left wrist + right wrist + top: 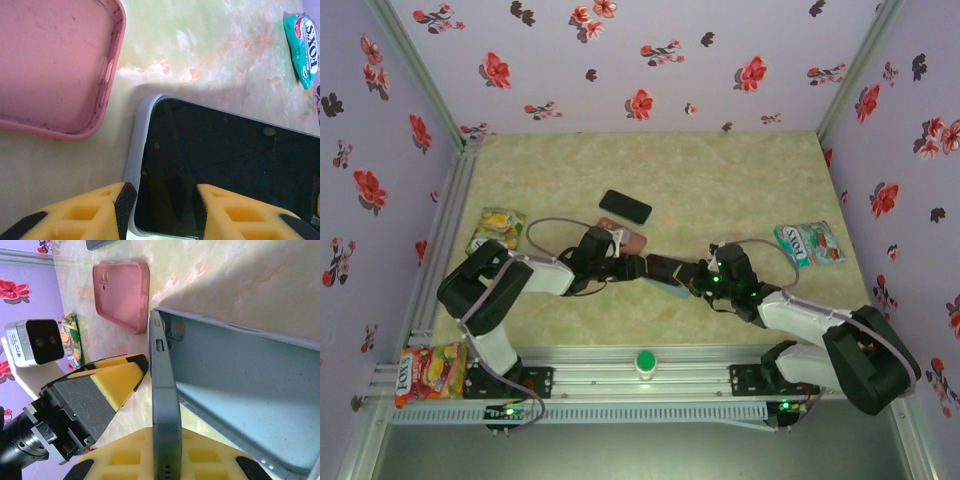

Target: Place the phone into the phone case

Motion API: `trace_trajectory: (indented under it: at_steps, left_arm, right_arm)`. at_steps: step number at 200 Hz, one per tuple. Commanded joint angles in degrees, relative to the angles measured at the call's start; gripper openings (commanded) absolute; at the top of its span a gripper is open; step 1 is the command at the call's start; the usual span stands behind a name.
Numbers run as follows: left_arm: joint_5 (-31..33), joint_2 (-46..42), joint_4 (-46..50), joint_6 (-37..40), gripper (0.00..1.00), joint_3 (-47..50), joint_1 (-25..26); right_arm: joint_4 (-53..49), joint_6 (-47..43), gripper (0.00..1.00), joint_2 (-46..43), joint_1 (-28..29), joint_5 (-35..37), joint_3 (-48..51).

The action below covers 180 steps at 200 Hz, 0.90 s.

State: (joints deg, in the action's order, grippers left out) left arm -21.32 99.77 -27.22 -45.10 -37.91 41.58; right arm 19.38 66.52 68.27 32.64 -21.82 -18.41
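My right gripper (167, 465) is shut on the phone (165, 405), a dark grey handset held tilted above the table, screen up. The black screen (225, 165) faces the left wrist camera. The light blue phone case (250, 380) lies open side up under the phone and meets it at the camera-hole corner. Its pale rim (136, 150) runs along the screen's left side. My left gripper (162, 207) is open on the screen side, fingertips at the phone's end corner and nothing clamped between them. From above, both grippers meet mid-table, left (630, 268) and right (690, 280), with the phone (665, 283) between.
A pink case (625, 238) lies open side up just behind the left gripper. A second black phone (625, 207) lies beyond it. Snack packets sit at the left (495, 230), right (808, 243) and near-left corner (428, 370). Flowered walls enclose the table.
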Motion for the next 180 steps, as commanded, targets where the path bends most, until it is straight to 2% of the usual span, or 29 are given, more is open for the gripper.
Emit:
trace_trajectory:
  at_steps: [1, 89, 127, 161, 180]
  left_arm:
    - [-4.0, -1.71, 1.8, -2.95, 0.42, 2.52, 3.1]
    - [-2.01, -4.99, 2.67, -3.52, 0.42, 2.51, 3.79]
    - [-2.05, -8.93, 3.55, -3.71, 0.42, 1.88, 0.64]
    - [-2.09, -10.99, 11.13, -0.24, 0.42, -1.76, -2.06]
    - [-1.37, -10.2, 11.9, 1.06, 0.42, -2.72, -3.21]
  right_arm:
    - [-6.46, -0.16, 0.0, 0.3, 0.31, 4.07, 1.69]
    - [-9.42, -1.58, 0.0, -1.89, 0.23, 4.4, 1.8]
    - [-10.12, -1.66, 0.0, -2.53, 0.32, 4.91, 2.07]
    - [-9.99, -1.75, 0.0, -2.05, 0.28, 5.02, 1.64]
    - [-9.62, -1.66, 0.0, -1.5, 0.31, 5.17, 1.48]
